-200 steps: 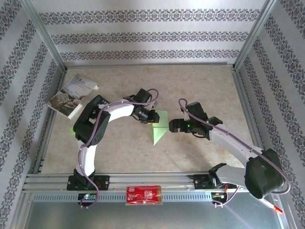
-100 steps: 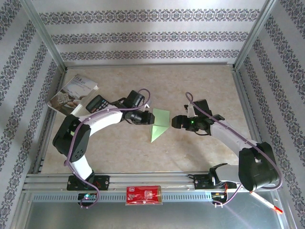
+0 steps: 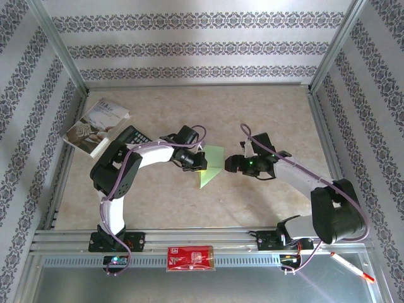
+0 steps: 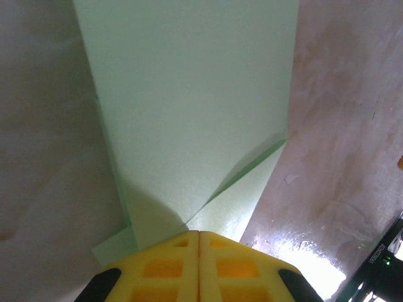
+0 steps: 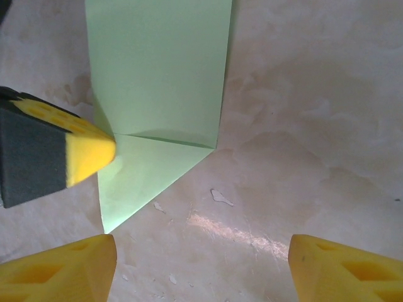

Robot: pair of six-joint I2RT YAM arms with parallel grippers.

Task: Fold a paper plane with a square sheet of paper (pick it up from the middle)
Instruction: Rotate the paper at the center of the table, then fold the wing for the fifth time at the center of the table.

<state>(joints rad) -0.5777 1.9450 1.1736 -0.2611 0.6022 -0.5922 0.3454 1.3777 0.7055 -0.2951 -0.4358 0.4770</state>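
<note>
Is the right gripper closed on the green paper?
No, the right gripper stands wide open with only bare table between its jaws.

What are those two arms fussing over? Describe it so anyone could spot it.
Find the middle of the beige table. There lies a light green paper, folded to a point toward the near edge. The printed booklet and black calculator at far left are not green.

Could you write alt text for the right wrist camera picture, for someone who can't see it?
A partly folded light green paper lies on a marbled beige table. The left hand, yellow-tipped and shut, touches its edge, while the right hand hangs open nearby.
</note>
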